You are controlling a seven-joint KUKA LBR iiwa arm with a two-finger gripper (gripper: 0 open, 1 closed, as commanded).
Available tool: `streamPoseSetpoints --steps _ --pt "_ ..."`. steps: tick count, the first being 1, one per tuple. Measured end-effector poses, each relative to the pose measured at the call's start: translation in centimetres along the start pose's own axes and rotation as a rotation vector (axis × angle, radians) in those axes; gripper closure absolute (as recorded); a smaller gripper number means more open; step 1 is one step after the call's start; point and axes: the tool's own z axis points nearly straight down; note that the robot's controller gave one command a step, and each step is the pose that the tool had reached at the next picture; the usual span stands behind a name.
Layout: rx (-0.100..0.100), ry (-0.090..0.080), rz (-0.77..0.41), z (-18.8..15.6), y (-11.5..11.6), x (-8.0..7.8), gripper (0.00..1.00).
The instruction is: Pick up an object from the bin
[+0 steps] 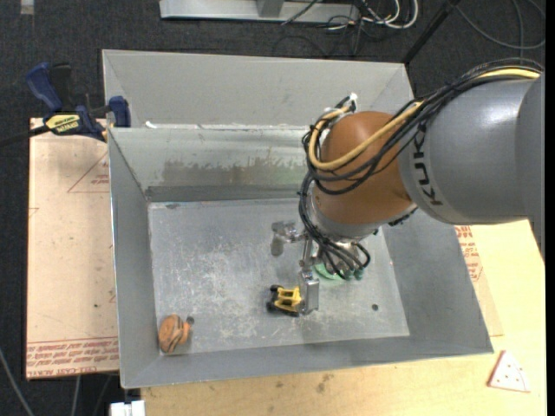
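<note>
The gripper (295, 263) hangs low over the floor of the bin (217, 241), right of centre, below the arm's orange cover (355, 167). Its two metal fingers stand apart. One is toward the far wall and the lower finger (310, 289) is toward the near wall, so the gap between them runs roughly from far to near in the camera view. Nothing shows inside that gap. The nearest thing is a small yellow-and-black toy (284, 300), which lies on the floor just beside the lower finger, on its left and slightly nearer the near wall, touching it or almost so. The toy therefore sits outside the gap, not between the fingers. Its long axis appears to run roughly left to right, across the line of the fingers, though the toy is too small to be sure. A green thing (331, 273) lies partly hidden under the wrist, to the right of the fingers. A brown rounded thing (174, 333) lies well apart, in the near left corner. Judgement: no grasp is made yet. To take the toy, the gripper needs to shift toward the near wall and slightly left until the fingers straddle it, then close. The risk is that the lower finger pushes the toy aside instead.
</note>
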Motion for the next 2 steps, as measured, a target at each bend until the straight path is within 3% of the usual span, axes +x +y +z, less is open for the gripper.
streamPoseSetpoints --steps 1,2 --pt "0.000 -0.024 -0.033 -1.4 1.2 1.7 0.00" --pt "-0.002 -0.011 0.052 1.8 0.3 3.0 0.00"
